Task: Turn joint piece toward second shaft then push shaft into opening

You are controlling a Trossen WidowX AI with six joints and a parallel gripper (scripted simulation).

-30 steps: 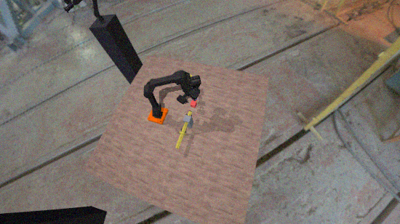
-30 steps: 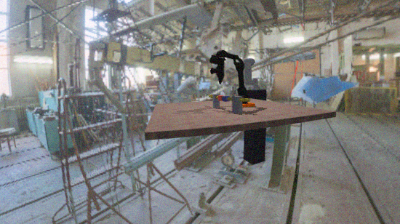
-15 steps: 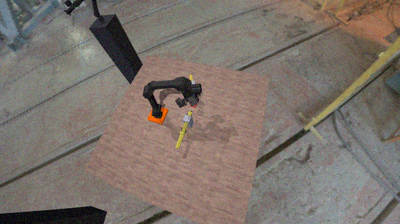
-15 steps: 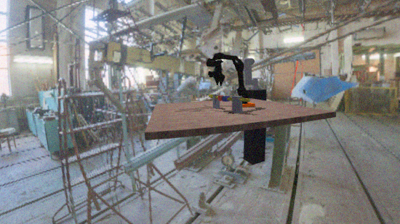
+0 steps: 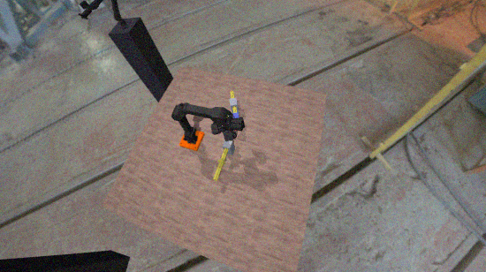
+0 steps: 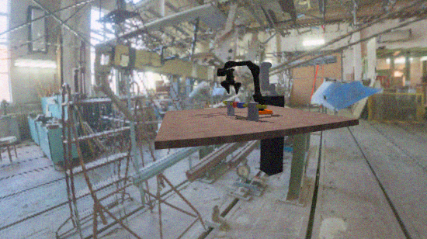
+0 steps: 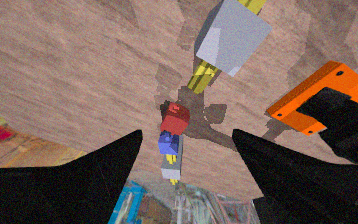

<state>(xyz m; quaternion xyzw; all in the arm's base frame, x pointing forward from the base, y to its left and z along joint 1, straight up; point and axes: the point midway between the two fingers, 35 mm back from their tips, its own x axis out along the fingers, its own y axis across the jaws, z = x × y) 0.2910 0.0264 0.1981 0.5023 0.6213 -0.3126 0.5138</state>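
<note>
Rails cross the worn floor around the wood-grained table [image 5: 177, 215] [image 6: 194, 134] [image 7: 75, 65]. Above it hangs the gripper [image 5: 230, 135] [image 6: 232, 91] [image 7: 187, 133], open and empty. Among the task's parts, the red joint piece [image 7: 175, 119] adjoins a blue hinge part [image 7: 169, 143] on the fixed shaft [image 5: 232, 94] [image 7: 171, 159]. The second shaft [image 5: 221, 164] [image 7: 201, 77] runs through its grey block [image 5: 228, 144] [image 7: 234, 37], its end apart from the joint piece. Whether the opening lines up exactly, I cannot tell.
</note>
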